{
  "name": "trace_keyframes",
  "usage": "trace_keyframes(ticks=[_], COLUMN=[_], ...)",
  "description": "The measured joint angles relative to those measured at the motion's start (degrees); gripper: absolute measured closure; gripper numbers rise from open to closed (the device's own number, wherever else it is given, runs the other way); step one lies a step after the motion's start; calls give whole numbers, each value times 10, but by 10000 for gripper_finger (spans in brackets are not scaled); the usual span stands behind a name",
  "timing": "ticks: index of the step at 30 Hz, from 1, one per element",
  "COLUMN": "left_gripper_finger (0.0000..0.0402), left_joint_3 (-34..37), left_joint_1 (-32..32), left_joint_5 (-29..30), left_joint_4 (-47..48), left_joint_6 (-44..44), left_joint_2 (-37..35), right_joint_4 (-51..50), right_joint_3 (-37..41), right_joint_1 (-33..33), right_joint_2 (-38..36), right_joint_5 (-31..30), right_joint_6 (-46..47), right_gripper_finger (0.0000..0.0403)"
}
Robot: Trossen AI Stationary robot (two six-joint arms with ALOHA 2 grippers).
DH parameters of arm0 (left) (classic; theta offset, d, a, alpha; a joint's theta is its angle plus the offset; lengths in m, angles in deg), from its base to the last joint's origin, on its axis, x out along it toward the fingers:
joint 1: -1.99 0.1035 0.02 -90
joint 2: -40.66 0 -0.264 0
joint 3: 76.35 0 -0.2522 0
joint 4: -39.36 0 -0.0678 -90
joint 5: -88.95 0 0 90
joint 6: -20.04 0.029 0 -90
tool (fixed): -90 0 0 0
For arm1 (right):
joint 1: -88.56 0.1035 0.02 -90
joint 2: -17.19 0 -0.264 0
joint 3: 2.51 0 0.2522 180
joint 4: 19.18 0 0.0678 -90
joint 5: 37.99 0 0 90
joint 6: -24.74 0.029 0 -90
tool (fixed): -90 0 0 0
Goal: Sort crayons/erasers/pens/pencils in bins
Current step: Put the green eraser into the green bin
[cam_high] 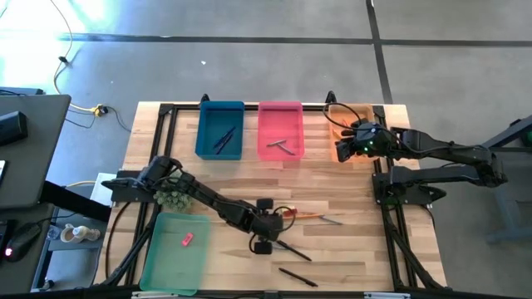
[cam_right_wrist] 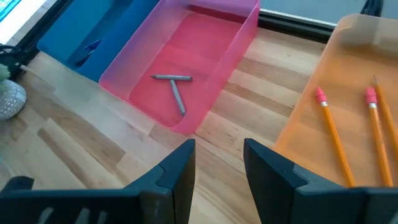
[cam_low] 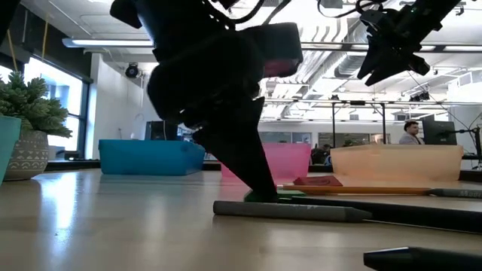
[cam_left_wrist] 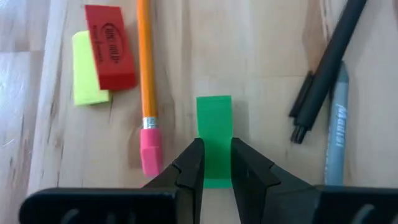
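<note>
My left gripper (cam_left_wrist: 217, 163) is down at the table's middle front (cam_high: 266, 223), shut on a green eraser (cam_left_wrist: 214, 124) that lies flat on the wood. Beside it lie a red eraser (cam_left_wrist: 111, 46), a yellow eraser (cam_left_wrist: 87, 78), an orange pencil (cam_left_wrist: 146, 68), a black pen (cam_left_wrist: 323, 74) and a grey crayon (cam_left_wrist: 336, 137). My right gripper (cam_right_wrist: 217, 162) is open and empty, up in the air by the orange bin (cam_high: 349, 124). The blue bin (cam_high: 220, 129), pink bin (cam_high: 280, 129) and green bin (cam_high: 174, 253) stand on the table. My left gripper pinches the green eraser's two long sides (cam_left_wrist: 214, 155) between its two fingers, at the end nearer the wrist. The fingers point down at the table and lie along the eraser. The eraser lies flat on the table, as the low view (cam_low: 263, 197) shows too.
The blue bin holds pens, the pink bin two grey crayons (cam_right_wrist: 174, 87), the orange bin pencils (cam_right_wrist: 333, 134), the green bin a pink eraser (cam_high: 186, 239). One more black pen lies near the front edge. A small plant (cam_high: 173, 198) stands at the left.
</note>
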Motion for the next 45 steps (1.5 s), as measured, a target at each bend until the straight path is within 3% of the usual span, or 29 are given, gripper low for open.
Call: trace_keyframes(ticks=[14,21,32,39,45], left_gripper_finger=[351,351,351,351,351], left_joint_3=[5,4,4,4,30], left_joint_1=[-20,-62,-168,-262,-340], left_joint_5=[72,140,217,217,189], left_joint_4=[150,240,466,596,619], left_joint_6=[-17,-94,-352,-575,-755], left_joint_2=[-110,-171,-228,-234,-234], right_joint_4=[58,63,108,131,142], right_joint_3=[0,0,0,0,0], right_joint_1=[66,95,120,120,120], right_joint_2=[5,17,29,39,42], right_joint_5=[11,7,7,7,20], right_joint_6=[-11,-10,-25,-38,-52], right_gripper_finger=[274,274,274,274,274])
